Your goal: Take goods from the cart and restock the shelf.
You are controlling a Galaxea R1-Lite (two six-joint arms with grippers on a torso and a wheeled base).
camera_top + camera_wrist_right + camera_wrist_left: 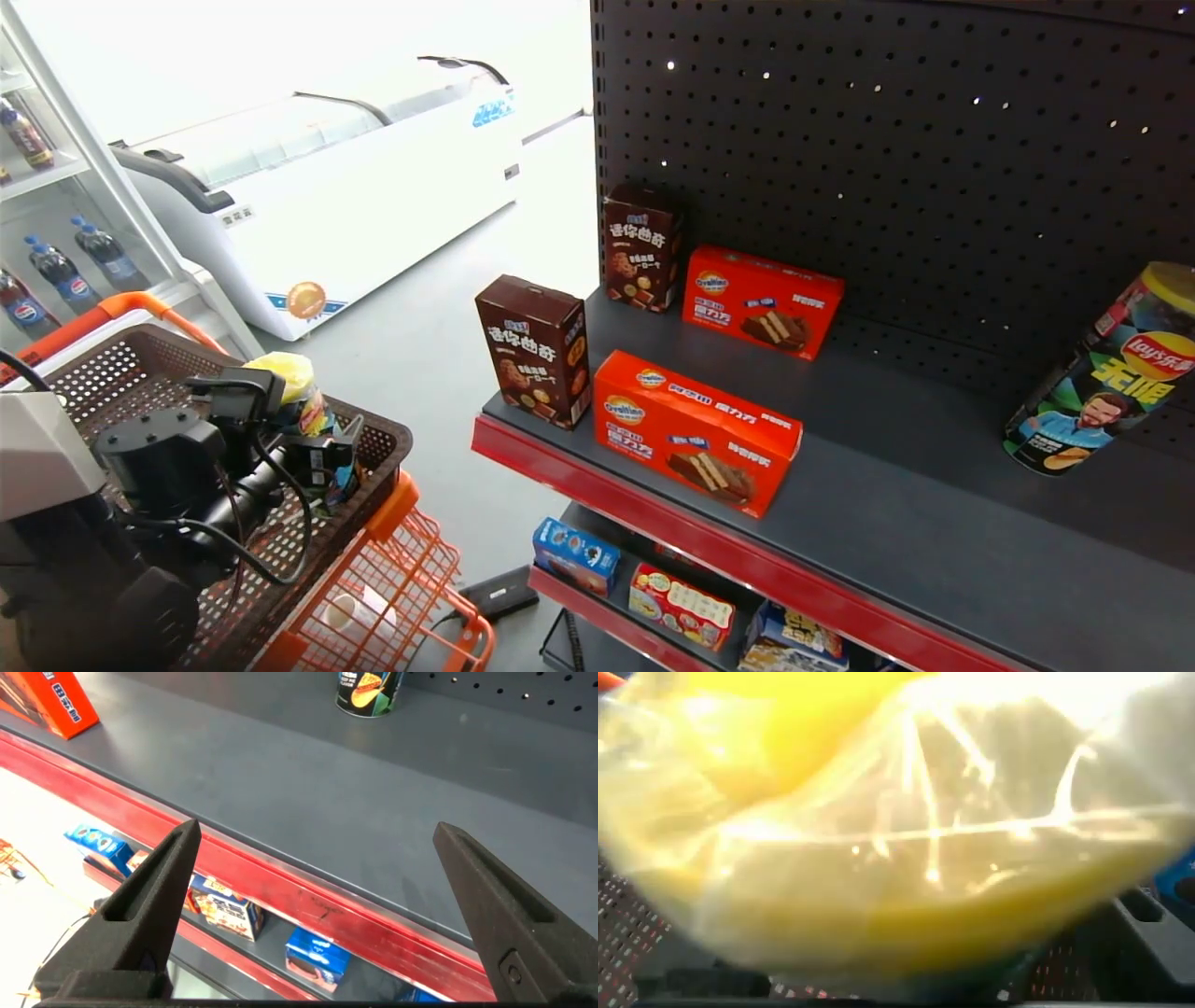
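Cart (401, 579) mesh in orange sits nearest, at the robot's left, carrying a brown basket (373, 439) on top. The left gripper (322, 453) hangs over the basket's far corner, right against a yellow-lidded can (285, 373); its wrist camera has that can's pale translucent lid (896, 840) pressed close, and the gripper is open, not clenched on it. The right gripper (327, 905) is released, its two dark fingers (154, 896) spread wide and holding nothing, poised above the red front lip of the shelf (887, 523). On the dark shelf board, near the front edge, a brown biscuit box (534, 350) stands upright at the left end with an orange wafer box (695, 446) just beside it. Farther back, by the pegboard (934, 140), a second brown box (640, 247) stands next to a second orange box (761, 301). Well apart from them, at the right, a crisp can (1102, 373) with a yellow lid stands near the pegboard; the right wrist view catches its base (369, 693). Under the red lip, a lower shelf holds a blue packet (576, 555) and other small boxes. Beyond the cart stands a white chest freezer (355, 196), and at the far left a cooler with dark soda bottles (56, 271).
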